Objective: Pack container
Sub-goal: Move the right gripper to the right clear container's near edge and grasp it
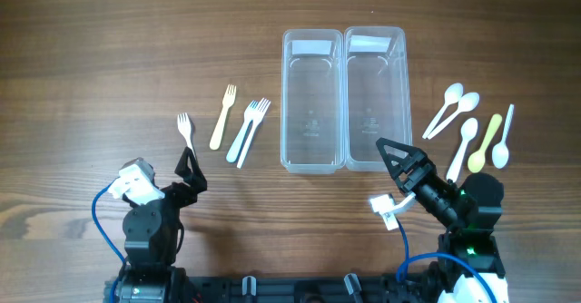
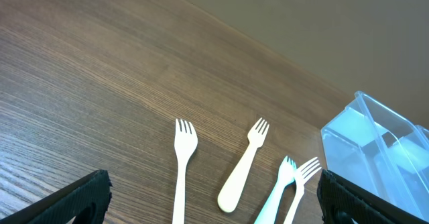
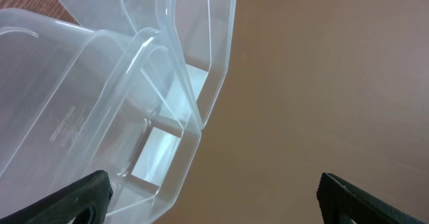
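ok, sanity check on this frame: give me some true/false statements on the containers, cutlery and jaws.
1. Both containers are empty. True.
2. The forks lie on the right arm's side. False: they lie on the left arm's side, and the spoons are on the right.
3. A yellow spoon lies among the spoons. True.
4. The right jaws hold a spoon. False: they are open and hold nothing.
5. The left jaws are open and hold nothing. True.
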Robot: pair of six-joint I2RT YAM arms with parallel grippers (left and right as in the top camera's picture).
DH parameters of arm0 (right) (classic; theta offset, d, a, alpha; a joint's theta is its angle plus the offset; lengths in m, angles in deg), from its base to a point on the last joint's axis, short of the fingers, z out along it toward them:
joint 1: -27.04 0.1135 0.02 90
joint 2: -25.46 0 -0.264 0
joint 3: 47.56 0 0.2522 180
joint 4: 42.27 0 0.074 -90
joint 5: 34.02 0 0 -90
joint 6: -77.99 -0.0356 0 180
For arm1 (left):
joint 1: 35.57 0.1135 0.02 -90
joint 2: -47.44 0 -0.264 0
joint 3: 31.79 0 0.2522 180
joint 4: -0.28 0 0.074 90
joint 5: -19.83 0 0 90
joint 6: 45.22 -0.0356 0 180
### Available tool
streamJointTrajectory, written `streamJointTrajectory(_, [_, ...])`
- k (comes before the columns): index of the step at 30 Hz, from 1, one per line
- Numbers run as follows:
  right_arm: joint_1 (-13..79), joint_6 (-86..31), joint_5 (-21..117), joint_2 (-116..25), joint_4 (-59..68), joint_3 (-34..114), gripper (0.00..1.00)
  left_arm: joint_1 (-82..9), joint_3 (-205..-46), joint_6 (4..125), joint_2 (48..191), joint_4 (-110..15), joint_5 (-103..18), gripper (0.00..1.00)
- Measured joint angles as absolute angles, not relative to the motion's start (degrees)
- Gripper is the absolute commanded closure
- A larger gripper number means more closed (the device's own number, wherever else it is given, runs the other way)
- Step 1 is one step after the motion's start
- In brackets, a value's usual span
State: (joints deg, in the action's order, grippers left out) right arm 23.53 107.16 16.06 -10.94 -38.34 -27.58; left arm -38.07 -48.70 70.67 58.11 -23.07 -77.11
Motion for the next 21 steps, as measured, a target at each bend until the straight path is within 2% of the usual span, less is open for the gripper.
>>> streamJointTrajectory(12, [23.5, 105.5, 16.1, -13.3, -49.6, -30.1, 0.0, -38.1, -48.7, 70.7, 59.2, -23.0, -77.1, 0.0])
streamJointTrajectory(21, [23.5, 89.2, 17.5, -15.0, -66.5, -31.6, 0.0, -38.1, -48.7, 70.7, 59.2, -23.1, -77.1, 0.0])
